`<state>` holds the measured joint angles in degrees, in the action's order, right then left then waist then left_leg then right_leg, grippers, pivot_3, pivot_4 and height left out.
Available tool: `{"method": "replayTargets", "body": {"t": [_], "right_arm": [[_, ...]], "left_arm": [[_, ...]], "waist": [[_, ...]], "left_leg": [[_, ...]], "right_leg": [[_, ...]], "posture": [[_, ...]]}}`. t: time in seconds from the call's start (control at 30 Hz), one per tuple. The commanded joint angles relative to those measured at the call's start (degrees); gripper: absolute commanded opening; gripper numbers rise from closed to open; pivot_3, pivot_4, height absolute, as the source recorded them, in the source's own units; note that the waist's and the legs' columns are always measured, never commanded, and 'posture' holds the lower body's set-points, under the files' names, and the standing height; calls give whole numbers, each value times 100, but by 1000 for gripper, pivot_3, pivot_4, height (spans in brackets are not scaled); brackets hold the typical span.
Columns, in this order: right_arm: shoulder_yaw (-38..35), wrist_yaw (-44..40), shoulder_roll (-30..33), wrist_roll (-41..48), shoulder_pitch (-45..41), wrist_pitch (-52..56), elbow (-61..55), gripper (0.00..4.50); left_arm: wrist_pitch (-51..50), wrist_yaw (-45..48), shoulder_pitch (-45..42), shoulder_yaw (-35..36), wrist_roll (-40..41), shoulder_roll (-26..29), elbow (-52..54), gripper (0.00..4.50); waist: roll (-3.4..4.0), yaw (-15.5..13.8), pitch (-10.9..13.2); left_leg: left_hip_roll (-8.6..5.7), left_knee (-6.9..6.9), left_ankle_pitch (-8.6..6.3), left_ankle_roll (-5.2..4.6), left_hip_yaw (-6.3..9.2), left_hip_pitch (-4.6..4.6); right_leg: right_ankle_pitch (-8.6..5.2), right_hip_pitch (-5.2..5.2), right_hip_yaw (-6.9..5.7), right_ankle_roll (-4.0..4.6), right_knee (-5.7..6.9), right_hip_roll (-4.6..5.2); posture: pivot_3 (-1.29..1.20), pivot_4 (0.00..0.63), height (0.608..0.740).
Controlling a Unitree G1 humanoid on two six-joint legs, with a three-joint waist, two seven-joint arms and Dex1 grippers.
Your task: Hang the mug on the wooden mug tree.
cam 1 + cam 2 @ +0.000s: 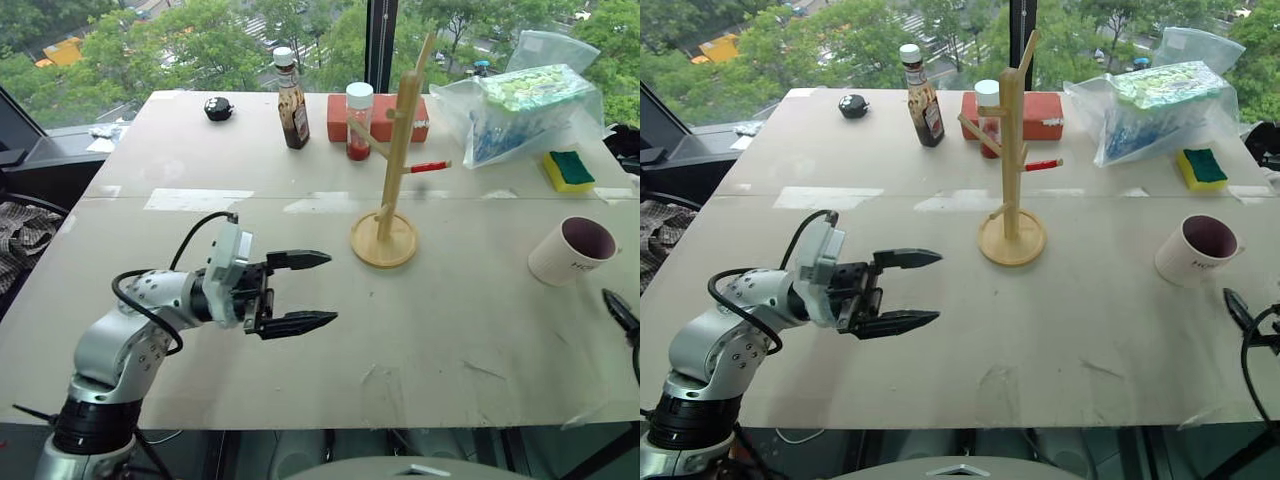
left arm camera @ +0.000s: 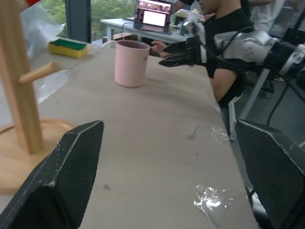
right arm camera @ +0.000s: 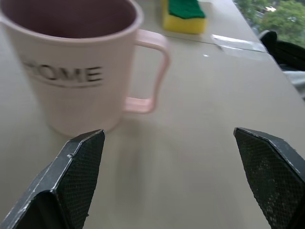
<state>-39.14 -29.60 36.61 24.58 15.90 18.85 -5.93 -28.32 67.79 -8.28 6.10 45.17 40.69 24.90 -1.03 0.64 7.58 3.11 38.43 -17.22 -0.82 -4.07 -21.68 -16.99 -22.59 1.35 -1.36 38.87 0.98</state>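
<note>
The cream mug (image 1: 572, 250) stands upright on the table's right side, dark inside, with its handle (image 3: 152, 71) free and lettering on its side. The wooden mug tree (image 1: 395, 150) rises from a round base (image 1: 384, 242) at the table's middle; no mug hangs on its pegs. My right gripper (image 3: 167, 132) is open and empty just short of the mug, touching nothing; one finger (image 1: 620, 312) shows at the right edge. My left gripper (image 1: 330, 288) hovers open and empty over the table, left of the tree's base and pointing toward it.
Behind the tree stand a brown sauce bottle (image 1: 292, 100), a white-capped jar (image 1: 358, 120) and a red box (image 1: 430, 115). A plastic bag (image 1: 525, 100) and a yellow-green sponge (image 1: 568, 170) lie at the back right, a small black object (image 1: 218, 108) back left. A person (image 2: 224, 47) sits beyond the table's right edge.
</note>
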Motion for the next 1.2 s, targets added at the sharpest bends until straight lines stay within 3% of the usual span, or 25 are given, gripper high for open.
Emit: {"method": "replayTargets", "body": {"t": [0.03,0.23,0.3,0.4,0.97,1.2], "right_arm": [[-114,135,257,-154,-424,-126,556,4380],[222,-240,444,-176,-1150,-308,1308,4380],[343,-290,481,-225,-1342,-374,1539,3707],[515,-411,536,-291,-1573,-488,1811,2356],[957,-978,548,-307,-2527,-845,2846,2356],[1387,-1233,479,-510,-3356,-1382,3997,2356]], "left_arm": [[-8,-50,-73,12,147,-24,197,4500],[27,-19,-67,20,130,-17,187,4500],[58,2,-63,26,101,-15,157,4500],[94,28,-19,73,84,7,150,4500],[169,8,320,263,99,117,275,4500],[190,12,362,309,84,154,253,4500]], "waist": [[1,23,1],[3,15,0],[4,9,1],[4,-1,1],[8,15,3],[9,23,4]], "left_leg": [[-1,-1,0,0,-2,1],[0,0,0,0,-3,4],[0,0,0,0,-3,3],[0,0,0,0,-2,1],[2,0,0,1,-6,3],[2,0,1,1,-7,4]], "right_leg": [[0,-1,5,0,0,-1],[0,-1,11,0,0,-3],[0,-1,10,0,0,-2],[0,-2,8,-1,-2,-1],[0,-3,11,0,-1,0],[1,-3,12,0,0,0]], "posture": [[0,150,740],[0,150,740],[0,150,740],[0,150,740],[0,150,740],[0,150,740]]}}
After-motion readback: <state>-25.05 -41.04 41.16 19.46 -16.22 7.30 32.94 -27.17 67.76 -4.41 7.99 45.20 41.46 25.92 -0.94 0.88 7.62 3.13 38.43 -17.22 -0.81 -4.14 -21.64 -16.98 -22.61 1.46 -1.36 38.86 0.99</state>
